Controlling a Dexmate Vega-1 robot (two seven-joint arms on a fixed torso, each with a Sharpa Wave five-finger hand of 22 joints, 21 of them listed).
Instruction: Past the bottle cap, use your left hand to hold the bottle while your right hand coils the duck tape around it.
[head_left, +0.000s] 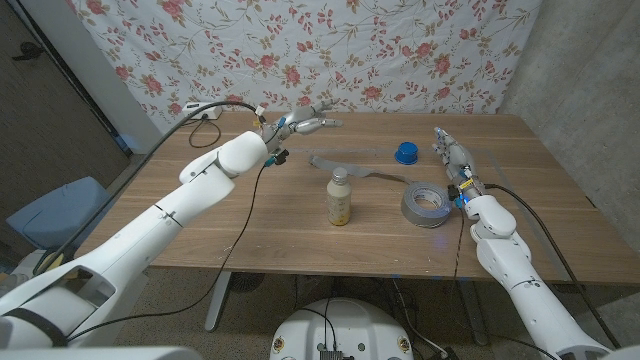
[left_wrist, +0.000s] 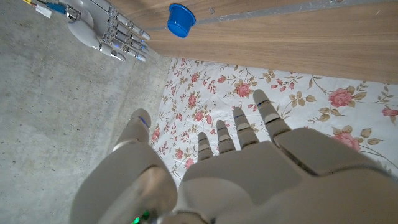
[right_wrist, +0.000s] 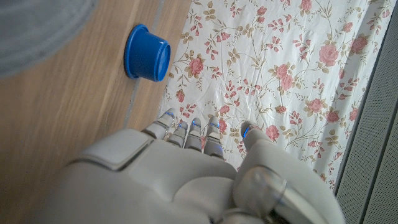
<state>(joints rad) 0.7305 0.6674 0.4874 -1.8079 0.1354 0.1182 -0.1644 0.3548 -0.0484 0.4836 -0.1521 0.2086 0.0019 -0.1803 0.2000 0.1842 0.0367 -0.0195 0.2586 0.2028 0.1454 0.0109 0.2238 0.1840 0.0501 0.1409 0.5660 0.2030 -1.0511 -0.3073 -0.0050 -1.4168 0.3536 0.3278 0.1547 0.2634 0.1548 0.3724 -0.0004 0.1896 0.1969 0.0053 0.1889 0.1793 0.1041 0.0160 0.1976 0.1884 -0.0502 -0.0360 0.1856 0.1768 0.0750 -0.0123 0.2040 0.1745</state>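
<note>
Wooden table (head_left: 300, 230), grey tape roll (head_left: 424, 206)

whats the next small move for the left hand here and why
Probably bring the left hand back and down toward the bottle. That hand is open and raised near the table's far edge, holding nothing, while the bottle stands upright and unheld mid-table. The tape roll lies beside the right hand, untouched.

A makeshift lab: a floral sheet (head_left: 300, 50) pinned up as backdrop, bare concrete wall (head_left: 590, 90), wooden counter (head_left: 250, 230), trailing cables (head_left: 225, 105).
</note>
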